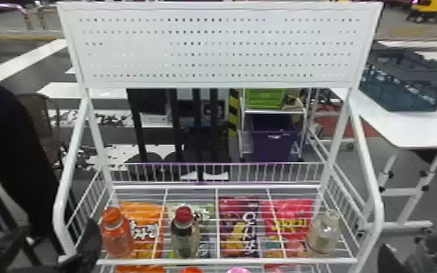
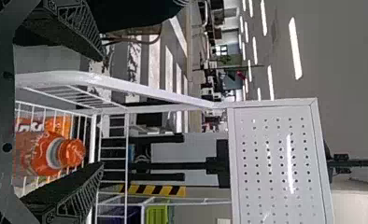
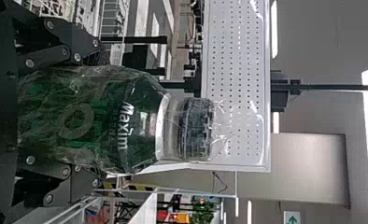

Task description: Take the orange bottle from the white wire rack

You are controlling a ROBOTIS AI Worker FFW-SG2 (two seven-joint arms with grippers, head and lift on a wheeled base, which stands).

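Observation:
In the head view, my left gripper (image 1: 55,234) stands open at the rack's left front corner, left of the orange bottle (image 1: 117,234), which is upright on the white wire rack (image 1: 228,261). In the left wrist view, my left gripper (image 2: 102,112) has its fingers wide apart. The orange bottle (image 2: 51,153) appears beside one finger, not gripped. My right gripper (image 1: 390,258) is at the head view's lower right corner. In the right wrist view, my right gripper (image 3: 98,114) is shut on a green jar (image 3: 93,119) with a dark lid, wrapped in clear film.
A dark bottle with a red cap (image 1: 184,232) and a clear bottle (image 1: 323,234) stand farther right on the rack. Snack bags (image 1: 239,228) show beneath the wires. White side rails (image 1: 67,188) and a perforated panel (image 1: 210,47) frame the rack. A table (image 1: 403,127) holds a dark crate.

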